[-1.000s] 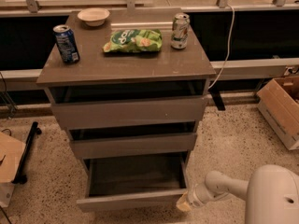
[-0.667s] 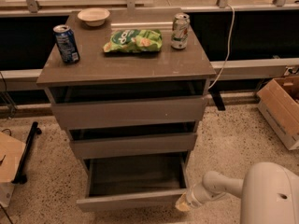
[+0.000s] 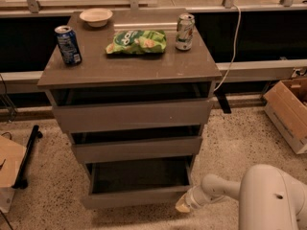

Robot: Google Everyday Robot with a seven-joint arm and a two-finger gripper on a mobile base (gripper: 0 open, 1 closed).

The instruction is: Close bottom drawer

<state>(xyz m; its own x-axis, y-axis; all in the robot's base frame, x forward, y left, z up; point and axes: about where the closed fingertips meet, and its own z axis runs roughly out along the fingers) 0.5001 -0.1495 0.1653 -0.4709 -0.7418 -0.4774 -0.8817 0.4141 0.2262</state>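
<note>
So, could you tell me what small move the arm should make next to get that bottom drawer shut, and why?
Probably a short push straight in toward the cabinet. The bottom drawer stands pulled out, with its dark inside showing, and the claw sits at the right end of the drawer's front. Pressing from there would likely slide it in.

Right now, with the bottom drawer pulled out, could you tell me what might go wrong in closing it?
The gripper sits at the front right corner of the bottom drawer; an off-centre push might skew it or slip off. A hard shove could jolt the cabinet and tip the blue can or pale can on top.
</note>
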